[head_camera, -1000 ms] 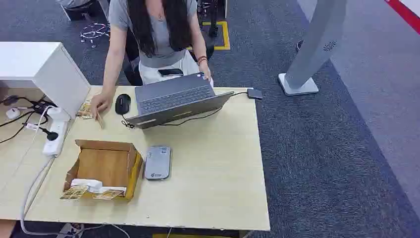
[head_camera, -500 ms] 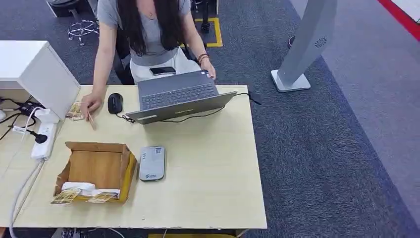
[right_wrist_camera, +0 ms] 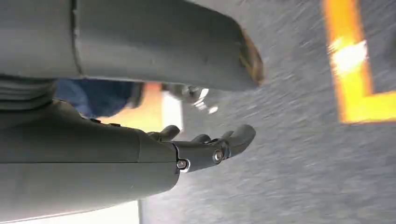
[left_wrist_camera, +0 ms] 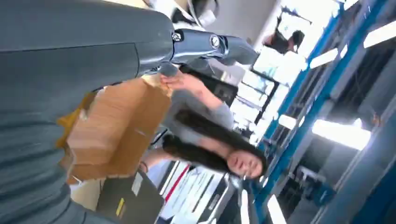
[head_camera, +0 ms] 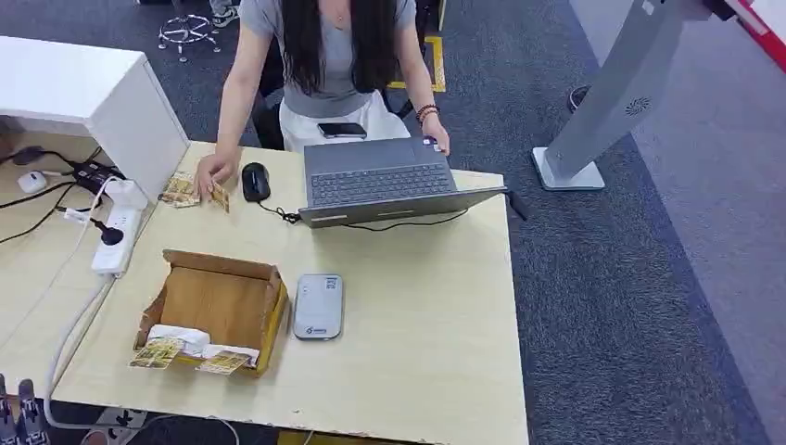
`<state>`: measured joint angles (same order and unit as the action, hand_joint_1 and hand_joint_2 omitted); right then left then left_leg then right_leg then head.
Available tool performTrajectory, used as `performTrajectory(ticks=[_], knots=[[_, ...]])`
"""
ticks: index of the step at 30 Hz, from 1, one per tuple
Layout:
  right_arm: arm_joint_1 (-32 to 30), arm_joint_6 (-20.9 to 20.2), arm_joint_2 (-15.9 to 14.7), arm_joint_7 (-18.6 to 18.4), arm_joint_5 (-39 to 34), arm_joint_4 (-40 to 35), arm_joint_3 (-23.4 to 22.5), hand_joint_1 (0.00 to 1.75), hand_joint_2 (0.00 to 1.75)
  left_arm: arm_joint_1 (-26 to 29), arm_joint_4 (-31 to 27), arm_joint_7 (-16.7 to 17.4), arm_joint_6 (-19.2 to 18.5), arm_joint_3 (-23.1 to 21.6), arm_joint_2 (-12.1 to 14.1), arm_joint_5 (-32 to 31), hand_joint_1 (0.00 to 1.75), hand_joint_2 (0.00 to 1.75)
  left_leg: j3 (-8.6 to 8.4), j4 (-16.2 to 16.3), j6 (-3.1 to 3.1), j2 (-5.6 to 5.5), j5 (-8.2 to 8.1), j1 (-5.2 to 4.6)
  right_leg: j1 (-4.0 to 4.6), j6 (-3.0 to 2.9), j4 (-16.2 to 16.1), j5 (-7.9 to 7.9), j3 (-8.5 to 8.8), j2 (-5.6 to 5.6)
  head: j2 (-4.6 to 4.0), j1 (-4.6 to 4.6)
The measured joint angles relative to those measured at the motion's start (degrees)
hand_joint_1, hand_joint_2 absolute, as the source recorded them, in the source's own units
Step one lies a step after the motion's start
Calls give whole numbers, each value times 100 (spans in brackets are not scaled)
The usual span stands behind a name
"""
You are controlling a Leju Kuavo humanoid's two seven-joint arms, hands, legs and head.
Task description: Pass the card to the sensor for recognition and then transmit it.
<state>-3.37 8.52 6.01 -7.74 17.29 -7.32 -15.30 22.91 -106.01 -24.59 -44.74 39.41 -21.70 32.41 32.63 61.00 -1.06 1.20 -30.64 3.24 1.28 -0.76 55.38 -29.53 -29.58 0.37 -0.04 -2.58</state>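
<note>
Two gold-patterned cards (head_camera: 156, 353) lie at the near end of an open cardboard box (head_camera: 222, 301), beside a white roll. Right of the box, a grey card sensor (head_camera: 318, 306) lies flat on the table. At the far side, a person's hand (head_camera: 211, 174) rests on more cards (head_camera: 180, 191). My left hand (head_camera: 19, 417) shows its fingertips below the table's near left corner; in the left wrist view the left hand (left_wrist_camera: 140, 46) holds nothing and the box (left_wrist_camera: 116, 126) is close by. My right hand (right_wrist_camera: 140, 154) hangs over grey carpet, fingers apart and empty.
A person sits behind an open laptop (head_camera: 380, 181) with a mouse (head_camera: 255, 181) beside it. A power strip (head_camera: 116, 236) and cables lie at the table's left edge, by a white cabinet (head_camera: 93, 102). A grey kiosk stand (head_camera: 621, 102) is on the carpet, far right.
The camera has moved, so the whole scene has shifted right in the picture. My left hand's fingertips have come into view at the lower left corner.
</note>
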Motion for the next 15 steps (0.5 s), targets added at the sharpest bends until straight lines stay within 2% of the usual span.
performTrajectory(ticks=[2, 3, 4, 5, 6, 9, 10, 15], knots=[[151, -15, 44, 24, 15, -57, 9, 0, 0, -170, -312, 11, 144, -68, 11, 16, 0, 175, -28, 2, -22, -4, -3, -66, -73, 213, 11, 3, 18, -9, 2, -18], [209, -15, 55, 20, 20, -72, 17, 0, 0, -215, -432, 11, 238, -70, 13, 103, 0, 175, -32, 2, -43, -4, 12, -91, -100, 262, 21, 16, 13, -11, 2, -13], [254, -22, 68, 2, 35, -85, 24, 0, 0, -226, -504, 64, 295, -70, 26, 177, 0, 175, -36, 0, -56, -5, 23, -110, -116, 266, 35, 24, 8, -11, 2, -11], [266, -24, 79, -40, 44, -89, 28, 0, 0, -226, -548, 144, 339, -68, 42, 254, 0, 0, -38, 0, -59, -12, 27, -122, -128, 284, 52, 41, 2, -14, 2, -4], [268, -24, 92, -90, 50, -96, 35, 0, 0, -226, -565, 243, 391, -63, 44, 346, 0, 0, -39, 1, -71, -20, 35, -133, -137, 295, 65, 47, 1, -20, 2, -7], [265, -20, 90, -214, 68, -116, 37, 0, 0, -223, -570, 982, 730, 2, 44, 1109, 0, 0, -38, 1, -66, -35, 46, -148, -149, 293, 97, 46, -2, -34, 2, -4], [266, -22, 92, -230, 68, -116, 37, 0, 0, -222, -568, 1084, 767, 40, 46, 1246, 0, 0, -39, 1, -64, -36, 47, -150, -150, 292, 103, 46, -4, -34, 2, -4], [269, -24, 92, -254, 72, -124, 37, 0, 0, -227, -568, 1136, 778, 120, 48, 1338, 0, 0, -41, -2, -57, -40, 50, -151, -151, 264, 135, 27, -20, -40, 2, 0]])
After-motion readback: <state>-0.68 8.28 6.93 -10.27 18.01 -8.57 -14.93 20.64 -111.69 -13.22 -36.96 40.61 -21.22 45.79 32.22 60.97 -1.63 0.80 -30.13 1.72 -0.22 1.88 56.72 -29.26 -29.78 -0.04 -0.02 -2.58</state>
